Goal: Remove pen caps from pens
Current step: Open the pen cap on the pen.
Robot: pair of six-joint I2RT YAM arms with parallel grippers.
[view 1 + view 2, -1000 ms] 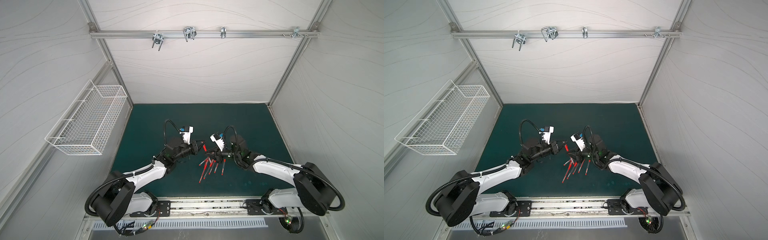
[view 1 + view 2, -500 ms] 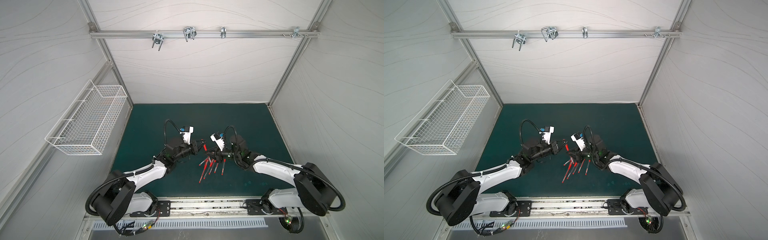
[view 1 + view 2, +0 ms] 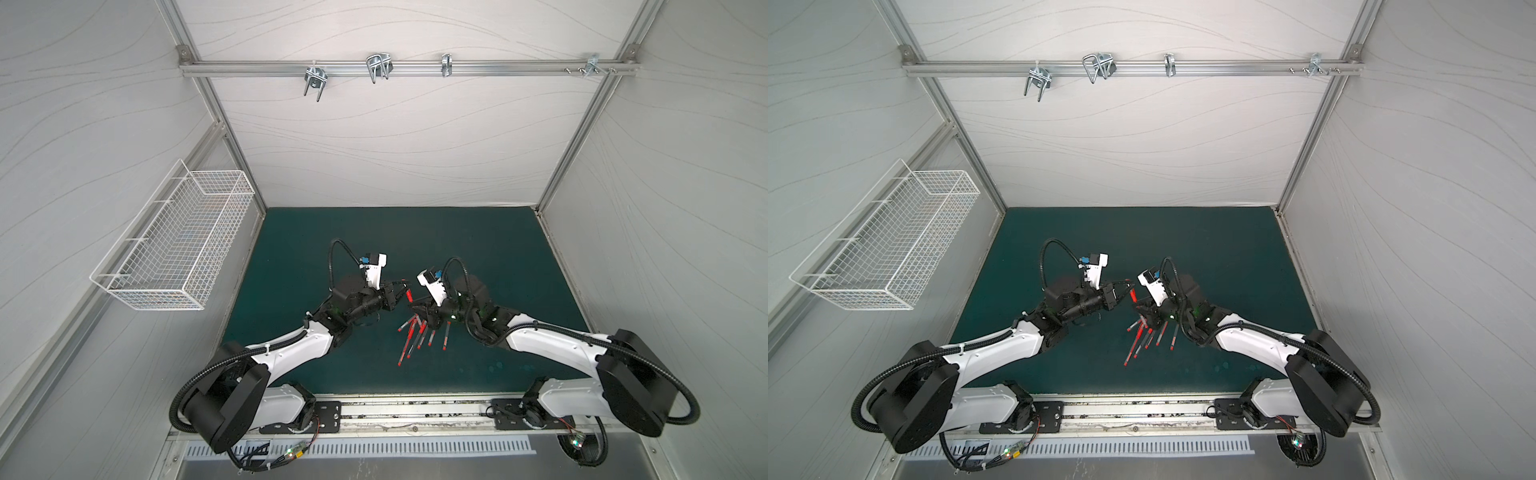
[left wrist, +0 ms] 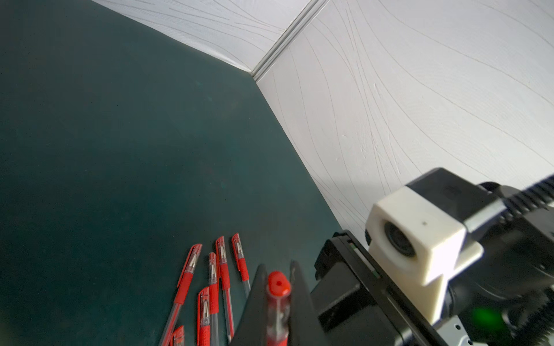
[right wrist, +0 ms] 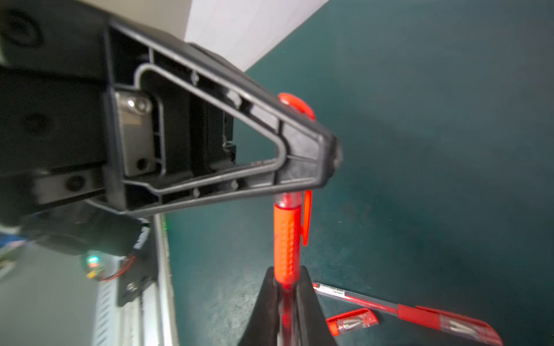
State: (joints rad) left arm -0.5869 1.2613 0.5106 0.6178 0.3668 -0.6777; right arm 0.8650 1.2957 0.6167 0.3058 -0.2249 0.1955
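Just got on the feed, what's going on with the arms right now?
Both arms hold one pen above the mat. The right gripper is shut on its barrel by the red grip, and the left gripper is shut on its cap. The cap looks still on, so the pull is not yet done. The other pens, capped as far as can be seen, lie in a loose pile on the mat.

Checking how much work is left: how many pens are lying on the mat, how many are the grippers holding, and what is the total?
On the mat, capped pens: 6
In the air, held pen, right gripper on its barrel, left gripper on its cap: 1
Total: 7 pens
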